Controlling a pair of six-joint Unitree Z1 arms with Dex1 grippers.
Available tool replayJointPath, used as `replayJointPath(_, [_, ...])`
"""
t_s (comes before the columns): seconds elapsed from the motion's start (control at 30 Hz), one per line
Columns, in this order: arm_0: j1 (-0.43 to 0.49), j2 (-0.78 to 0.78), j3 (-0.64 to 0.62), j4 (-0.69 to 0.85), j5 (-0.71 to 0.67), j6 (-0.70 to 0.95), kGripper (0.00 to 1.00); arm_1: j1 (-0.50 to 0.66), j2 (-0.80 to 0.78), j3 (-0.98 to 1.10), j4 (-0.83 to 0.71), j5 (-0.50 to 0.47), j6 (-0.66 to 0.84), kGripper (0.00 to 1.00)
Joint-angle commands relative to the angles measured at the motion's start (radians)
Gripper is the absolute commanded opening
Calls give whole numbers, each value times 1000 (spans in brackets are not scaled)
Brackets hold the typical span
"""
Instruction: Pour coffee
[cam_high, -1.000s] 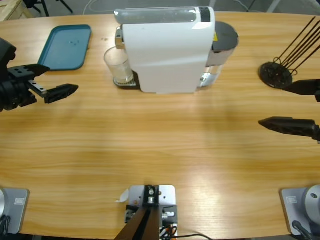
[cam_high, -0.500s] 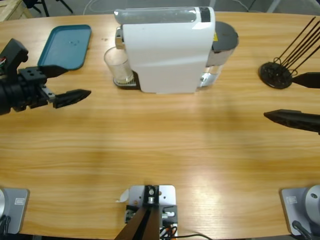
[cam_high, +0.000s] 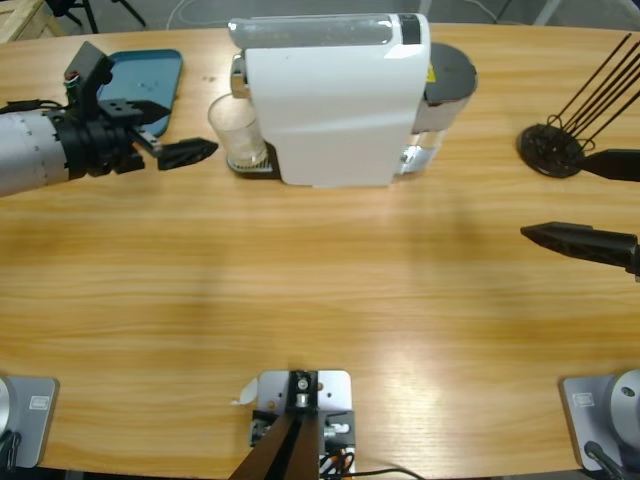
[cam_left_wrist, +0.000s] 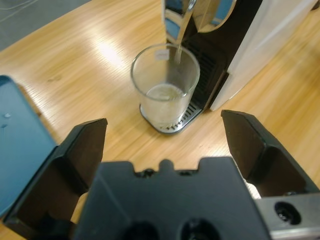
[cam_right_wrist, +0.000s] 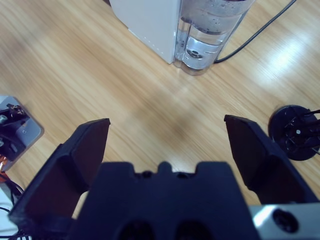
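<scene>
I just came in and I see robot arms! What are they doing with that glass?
The left pincer is open and pointed at a clear glass that holds a little pale coffee. The glass stands on the drip tray of the white coffee machine, under its spout. Nothing is gripping it yet. The right pincer is open too, waiting over bare table far from the glass.

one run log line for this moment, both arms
left end effector: open, facing glass | glass: on coffee machine drip tray, shallow coffee | right end effector: open, over bare table
</scene>
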Motion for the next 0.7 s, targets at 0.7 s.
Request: replayJointPath(0.7, [104,317,-142,-120,-229,-18,979,12,17,35,-19,-13,3,1000])
